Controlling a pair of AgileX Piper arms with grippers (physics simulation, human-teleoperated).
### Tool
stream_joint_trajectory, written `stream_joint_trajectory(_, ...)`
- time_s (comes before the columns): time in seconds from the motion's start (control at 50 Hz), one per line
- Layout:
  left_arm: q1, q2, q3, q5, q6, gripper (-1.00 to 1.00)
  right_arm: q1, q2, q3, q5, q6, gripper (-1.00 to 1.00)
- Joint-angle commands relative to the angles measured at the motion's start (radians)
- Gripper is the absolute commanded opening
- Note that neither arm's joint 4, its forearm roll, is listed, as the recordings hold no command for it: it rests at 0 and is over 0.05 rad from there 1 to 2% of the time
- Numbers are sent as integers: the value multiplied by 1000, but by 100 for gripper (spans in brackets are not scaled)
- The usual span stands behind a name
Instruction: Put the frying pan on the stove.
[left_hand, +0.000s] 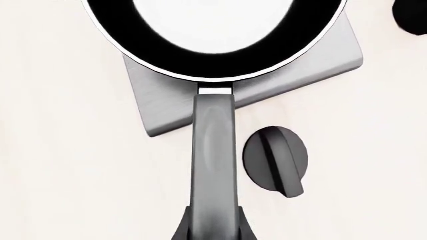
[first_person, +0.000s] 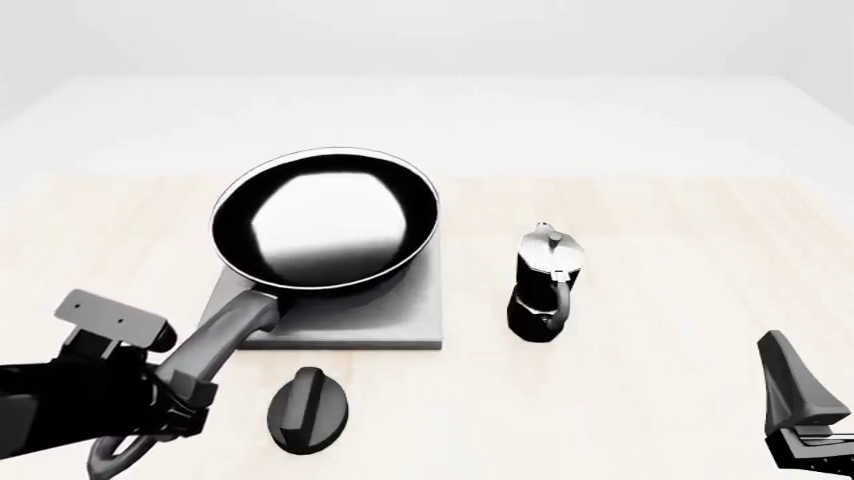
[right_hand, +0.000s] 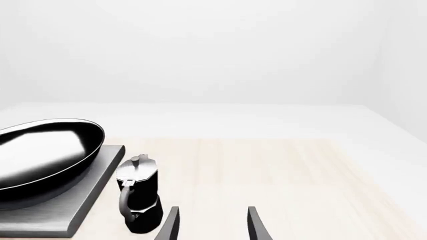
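The frying pan (first_person: 327, 220), round and glossy black with a shiny inside, lies over the flat grey stove (first_person: 387, 325), covering most of the plate. In the right wrist view the frying pan (right_hand: 47, 160) looks slightly tilted on the stove (right_hand: 73, 205); I cannot tell if its base rests fully. My left gripper (first_person: 167, 390) is shut on the long grey handle (first_person: 227, 325) near its end. In the left wrist view the left gripper (left_hand: 213, 232) hugs the handle, with the frying pan (left_hand: 200, 60) and stove (left_hand: 167, 100) ahead. My right gripper (right_hand: 212, 227) is open and holds nothing, at the near right.
A black oval knob (first_person: 310, 408) lies just in front of the stove, close to the right of the handle. A small black moka pot (first_person: 545, 285) stands upright to the right of the stove. My right gripper (first_person: 798, 400) hangs at the table's near right corner.
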Motion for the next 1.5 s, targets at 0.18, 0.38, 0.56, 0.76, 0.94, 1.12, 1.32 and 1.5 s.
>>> stream_joint_trajectory(0.18,-7,43,-13,-56,-3,-100,0,0,0,0,0,100)
stream_joint_trajectory(0.38,6,33,5,-57,-13,-100,0,0,0,0,0,100)
stream_joint_trajectory(0.56,28,15,2,-42,-10,100,0,0,0,0,0,100)
stream_joint_trajectory(0.76,28,-11,-9,-23,-12,100,0,0,0,0,0,100)
stream_joint_trajectory(0.94,40,-60,-45,31,17,100,0,0,0,0,0,100)
stream_joint_trajectory(1.12,29,-91,-108,91,32,100,0,0,0,0,0,100)
stream_joint_trajectory(1.32,16,-151,-201,198,70,100,0,0,0,0,0,100)
stream_joint_trajectory(1.5,3,-194,-251,263,89,100,0,0,0,0,0,100)
